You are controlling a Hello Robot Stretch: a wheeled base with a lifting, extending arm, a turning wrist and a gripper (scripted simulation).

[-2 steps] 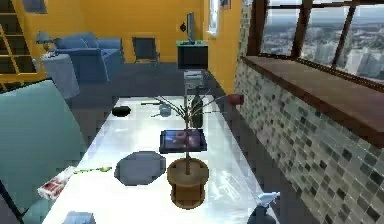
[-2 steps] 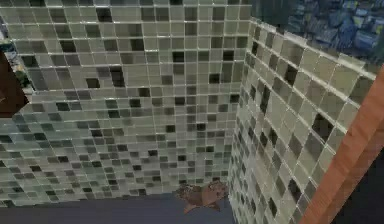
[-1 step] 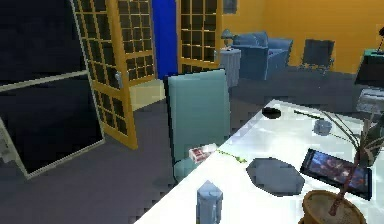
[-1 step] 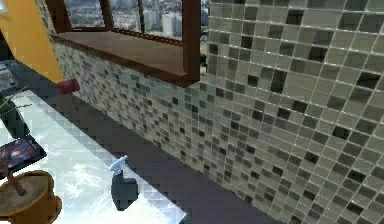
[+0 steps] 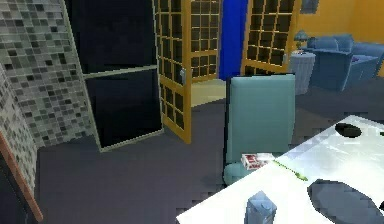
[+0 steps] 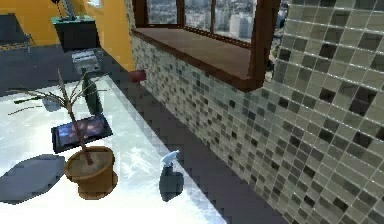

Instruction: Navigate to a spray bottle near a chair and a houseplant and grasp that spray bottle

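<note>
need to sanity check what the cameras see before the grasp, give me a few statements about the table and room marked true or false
1. In the arm side view, the spray bottle stands on the white table, to the right of the houseplant. True.
2. The houseplant grows in a blue pot. False: the pot is brown.
3. In the forward view, a teal chair stands at the table. True.
4. The glass doors in the forward view have red frames. False: the doors have yellow frames.
5. The wall below the wood-framed window is tiled. True.
</note>
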